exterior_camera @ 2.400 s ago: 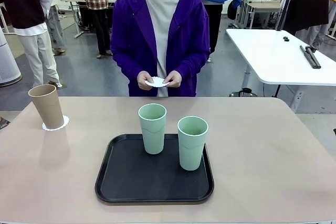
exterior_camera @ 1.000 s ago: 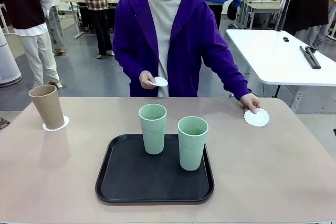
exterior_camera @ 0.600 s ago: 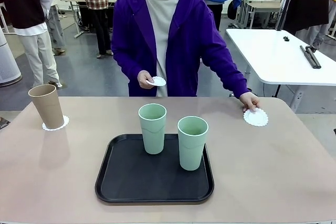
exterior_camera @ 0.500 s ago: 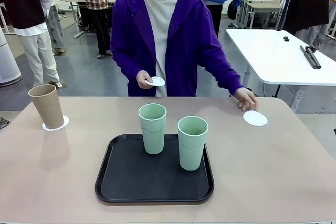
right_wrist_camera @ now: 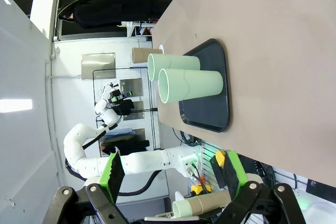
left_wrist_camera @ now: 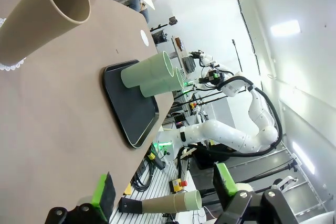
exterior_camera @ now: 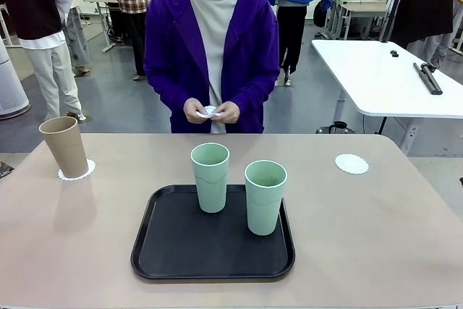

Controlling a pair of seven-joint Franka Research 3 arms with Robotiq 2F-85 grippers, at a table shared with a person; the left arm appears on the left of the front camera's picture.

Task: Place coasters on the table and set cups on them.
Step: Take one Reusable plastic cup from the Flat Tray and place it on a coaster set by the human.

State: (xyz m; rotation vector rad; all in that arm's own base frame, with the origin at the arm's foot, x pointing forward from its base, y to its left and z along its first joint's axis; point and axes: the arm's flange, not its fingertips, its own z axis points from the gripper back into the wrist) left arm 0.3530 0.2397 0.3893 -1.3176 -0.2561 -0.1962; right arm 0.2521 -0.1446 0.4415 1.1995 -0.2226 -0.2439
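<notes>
L gripper (left_wrist_camera: pixel 163 190) (black two-finger, green pads): jaws spread fully wide, nothing betw. them, holds nothing. Well apart from all cups. R gripper (right_wrist_camera: pixel 173 174): same build, jaws likewise wide apart, empty.

Wide beige-tan matte table (exterior_camera: pixel 376 236). Nearest item on it, approx. centre: black rounded-corner tray w/ raised rim (exterior_camera: pixel 155 255), flat on the top.

On tray: 2 tall tapered pale mint-green matte tumblers, no handles, both upright, mouths up. Mint cup A (exterior_camera: pixel 265 197) is the nearer, robot's R of centre. Mint cup B (exterior_camera: pixel 210 177) sits just behind and to robot's L, near tray's far edge. Close together but apart, small gap betw. them. Both stand directly on the tray's black floor.

Farther, robot's L side, near table edge: tall tapered tan-brown matte tumbler (tan cup (exterior_camera: pixel 65 146)), mouth up, standing on a small round white paper doily w/ scalloped lacy edge (doily 1 (exterior_camera: pixel 81 173)). Doily rim shows round the cup's base.

Robot's R side, far part of table: doily 2 (exterior_camera: pixel 351 163), same type, lies flat and bare, well apart from tray.

Beyond far edge: person in purple hoodie over pale top (exterior_camera: pixel 246 41), standing. One hand (exterior_camera: pixel 194 111) and other hand (exterior_camera: pixel 229 112) held together at the waist, pinching doily 3 (exterior_camera: pixel 210 111) betw. them, off the table.

Farther back, robot's R: white-topped table (exterior_camera: pixel 383 77) w/ dark long objs; type cannot tell.
</notes>
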